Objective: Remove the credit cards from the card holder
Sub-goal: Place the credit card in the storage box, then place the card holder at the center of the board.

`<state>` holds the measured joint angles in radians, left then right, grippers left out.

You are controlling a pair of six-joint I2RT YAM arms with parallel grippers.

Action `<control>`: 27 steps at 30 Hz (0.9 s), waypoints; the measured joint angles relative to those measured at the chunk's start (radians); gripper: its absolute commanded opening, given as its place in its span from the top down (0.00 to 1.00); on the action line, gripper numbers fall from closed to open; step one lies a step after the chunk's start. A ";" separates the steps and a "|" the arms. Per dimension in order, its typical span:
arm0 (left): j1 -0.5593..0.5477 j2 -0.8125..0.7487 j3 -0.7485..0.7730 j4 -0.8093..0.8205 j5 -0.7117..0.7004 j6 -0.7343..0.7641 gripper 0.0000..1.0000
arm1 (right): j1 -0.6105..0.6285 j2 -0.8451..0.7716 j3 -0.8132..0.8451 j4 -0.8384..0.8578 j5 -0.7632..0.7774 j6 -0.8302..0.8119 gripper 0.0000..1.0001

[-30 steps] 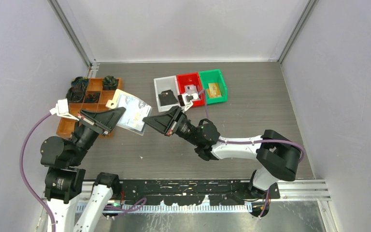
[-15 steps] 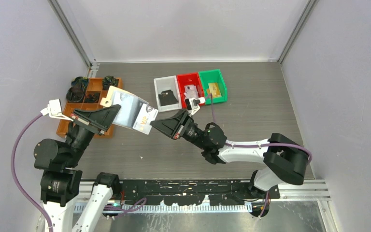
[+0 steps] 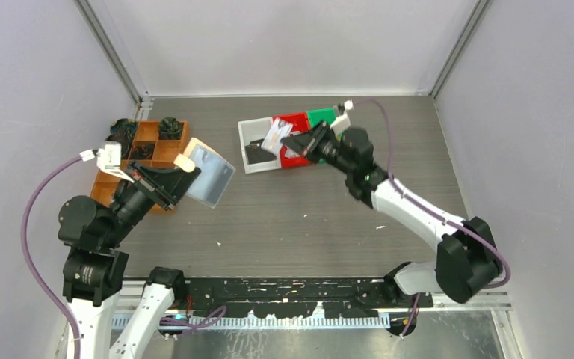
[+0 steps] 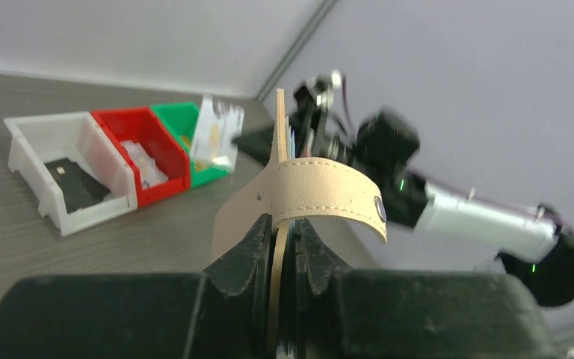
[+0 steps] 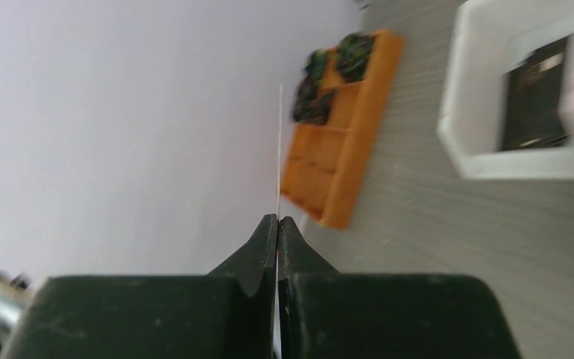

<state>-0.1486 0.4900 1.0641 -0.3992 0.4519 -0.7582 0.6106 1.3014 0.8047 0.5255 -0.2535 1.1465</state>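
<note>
The right gripper (image 3: 287, 140) pinches one card (image 3: 273, 134) over the row of bins (image 3: 254, 166); the left gripper (image 3: 181, 179), at eight o'clock, clamps the card holder (image 3: 211, 176).

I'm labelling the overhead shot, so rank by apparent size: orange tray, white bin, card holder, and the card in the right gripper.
Largest: orange tray, though partly hidden.
Next: white bin and card holder look alike; the holder is lifted nearer the camera, so unranked.
Smallest: credit card.
</note>
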 measured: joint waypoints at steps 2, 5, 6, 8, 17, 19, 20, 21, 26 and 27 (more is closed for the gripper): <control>0.000 0.019 -0.001 -0.026 0.064 0.048 0.99 | -0.066 0.052 0.155 -0.204 -0.015 -0.111 0.99; 0.000 0.063 -0.013 -0.062 0.196 0.119 1.00 | -0.135 0.185 0.419 -0.500 -0.018 -0.294 0.99; 0.000 0.080 -0.021 -0.070 0.238 0.139 1.00 | -0.147 0.227 0.483 -0.560 -0.018 -0.336 0.99; 0.000 0.124 -0.043 -0.086 0.319 0.178 1.00 | -0.171 0.336 0.614 -0.682 -0.018 -0.425 0.99; 0.000 0.323 -0.183 -0.140 0.498 0.376 1.00 | -0.187 0.743 0.883 -0.993 -0.015 -0.628 0.99; -0.001 0.348 -0.210 -0.145 0.504 0.431 1.00 | -0.187 0.790 0.923 -1.032 -0.019 -0.644 0.99; -0.003 0.360 -0.223 -0.149 0.504 0.457 1.00 | -0.188 0.807 0.944 -1.047 -0.022 -0.649 0.99; -0.008 0.379 -0.233 -0.156 0.502 0.507 1.00 | -0.189 0.819 0.969 -1.061 -0.026 -0.653 0.99; -0.024 0.508 -0.258 -0.178 0.456 0.739 1.00 | -0.189 0.858 1.059 -1.097 -0.024 -0.682 0.97; -0.025 0.531 -0.259 -0.186 0.445 0.774 1.00 | -0.189 0.859 1.061 -1.101 -0.019 -0.688 0.97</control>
<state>-0.1738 1.0206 0.8055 -0.5854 0.8970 0.0162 0.4217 2.1609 1.8660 -0.5758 -0.2726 0.4583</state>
